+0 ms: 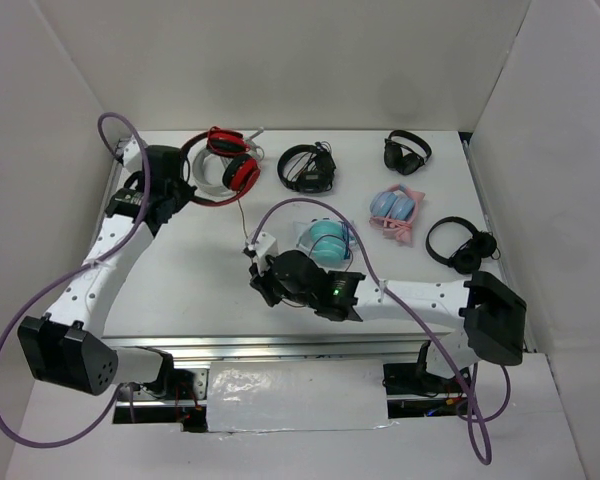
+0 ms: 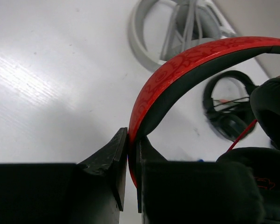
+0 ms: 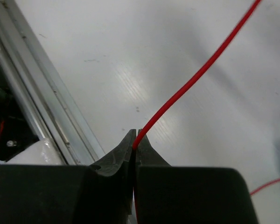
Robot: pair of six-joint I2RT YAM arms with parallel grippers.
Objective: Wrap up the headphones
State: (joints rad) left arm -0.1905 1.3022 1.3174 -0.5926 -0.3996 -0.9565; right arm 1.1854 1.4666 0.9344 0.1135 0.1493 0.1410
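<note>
At the table's (image 1: 180, 280) far-left corner, toward 10 o'clock in the overhead view, the left gripper (image 2: 130, 144) is clamped on the headband (image 2: 177, 65) of the headphones (image 1: 230, 165). Its jaws stand nearly together, with only the thin red-and-black band between them. In the left wrist view the band arcs from the fingertips toward 2 o'clock, and the black-padded earcups (image 2: 266, 154) sit at 4 o'clock, just beside the right-hand finger. Light grey headphones (image 2: 177, 28) lie on the table at 12 o'clock and black headphones (image 2: 228, 112) at 3 o'clock, both apart from the gripper.

Near the table's centre, the right gripper (image 3: 135, 136) is pinched closed on the red cable (image 3: 196, 77). The cable leaves the fingertips toward 1 o'clock, held clear above the table surface. Overhead, the headphones lie at about 12 o'clock from this gripper, well apart, joined to it by the cable alone.
</note>
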